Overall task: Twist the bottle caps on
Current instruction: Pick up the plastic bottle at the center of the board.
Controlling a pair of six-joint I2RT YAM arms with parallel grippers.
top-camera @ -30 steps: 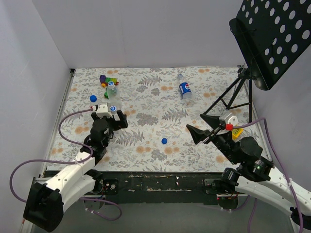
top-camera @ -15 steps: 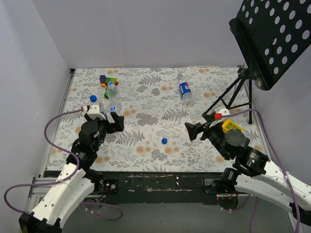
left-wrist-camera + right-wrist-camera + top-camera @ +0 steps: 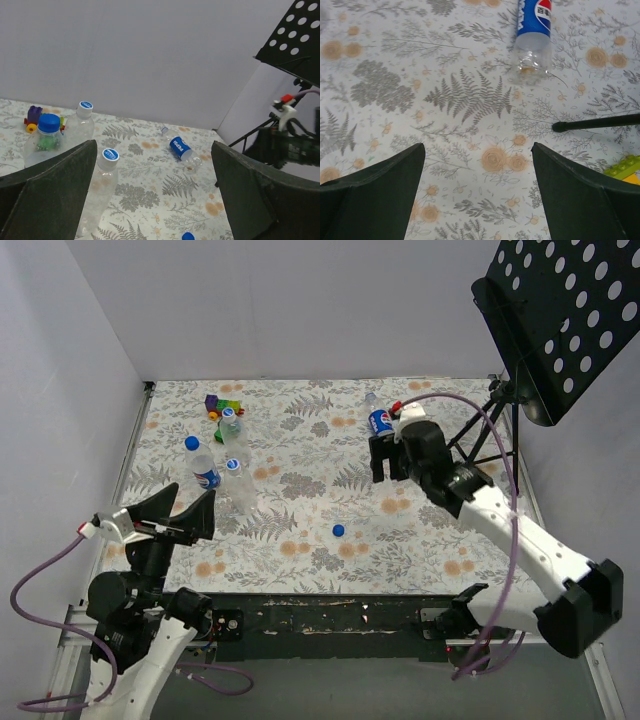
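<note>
Top view: three capped bottles (image 3: 204, 470) stand at the left. A fourth, the lying bottle (image 3: 380, 425), looks uncapped, with a loose cap (image 3: 338, 530) mid-table. The right gripper (image 3: 387, 462), open and empty, has swung out over it. The left gripper (image 3: 192, 500), open, has drawn back.

Left wrist: jaws wide, holding nothing.

Right wrist: jaws wide, the lying bottle (image 3: 534, 30) just ahead.

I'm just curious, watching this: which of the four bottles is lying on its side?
The blue-labelled bottle alone toward the far right, near the right gripper. The other three bottles stand upright on the left.
</note>
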